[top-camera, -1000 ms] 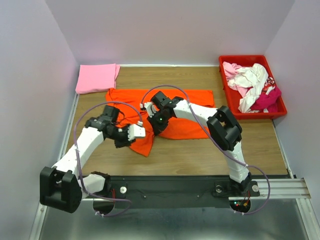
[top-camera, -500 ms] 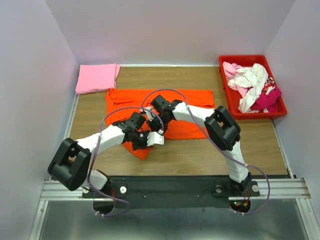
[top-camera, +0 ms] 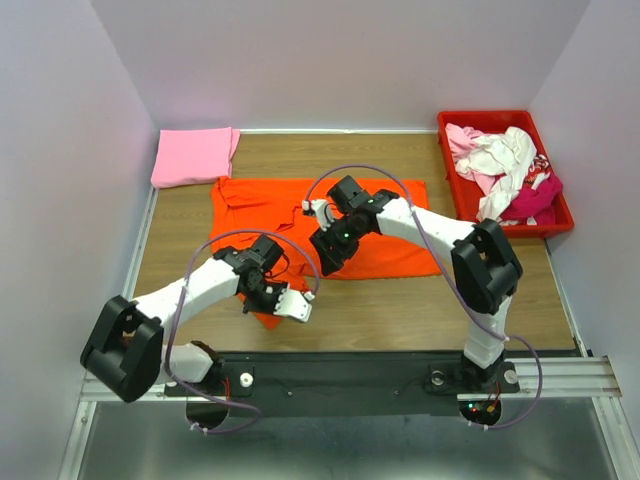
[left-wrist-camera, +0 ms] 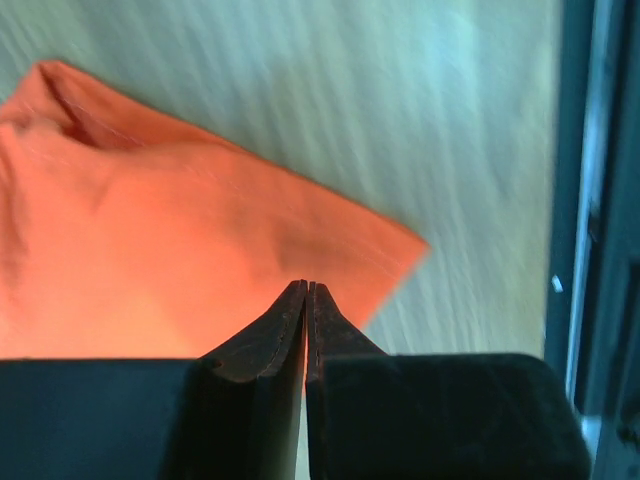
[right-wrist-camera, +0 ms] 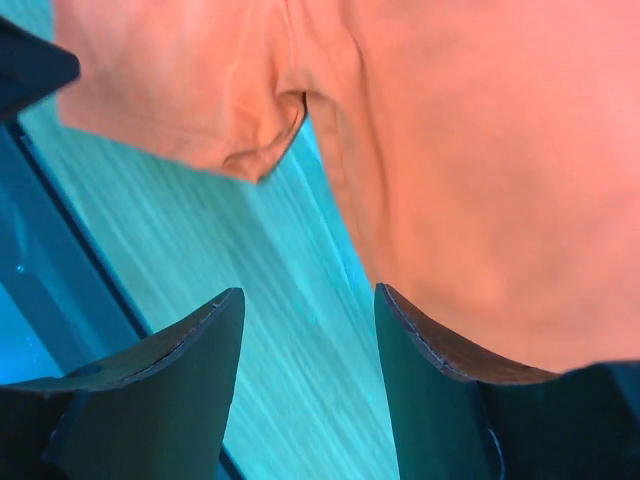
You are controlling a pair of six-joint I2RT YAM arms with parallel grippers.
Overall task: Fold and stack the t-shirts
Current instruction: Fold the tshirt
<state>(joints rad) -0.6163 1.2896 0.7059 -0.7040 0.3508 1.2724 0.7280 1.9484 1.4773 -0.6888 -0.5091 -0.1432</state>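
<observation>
While both arms reach over it, the brown wooden table (top-camera: 400,300) carries the largest item: 1 bright orange cloth t-shirt (top-camera: 260,200), spread flat across the middle, its near-left part drawn to a point toward the arm bases.

Red plastic crate (top-camera: 487,115), count 1, at the far right corner, apart from the orange shirt. It holds a heap of crumpled white, pink and magenta garments (top-camera: 505,165) (too tangled to count).

Light pink cloth t-shirt (top-camera: 193,156), count 1, folded into a rectangle at the far left corner. It lies just beyond the orange shirt's far-left corner; whether the two touch cannot be told.

Grippers, count 2.

Left gripper (left-wrist-camera: 307,290): jaws pressed together, only a hairline between them. Tips sit at the edge of the orange shirt's near pointed corner, which lies flat on the wood near the black rail. Whether any cloth is nipped between them cannot be told.

Right gripper (right-wrist-camera: 308,292): jaws well apart, holding nothing. Bare table shows in the gap, a sleeve lies just ahead, and in the wrist view the orange shirt's edge runs behind one finger (right-wrist-camera: 430,360). From above it hangs over the shirt's near hem at mid-table.
</observation>
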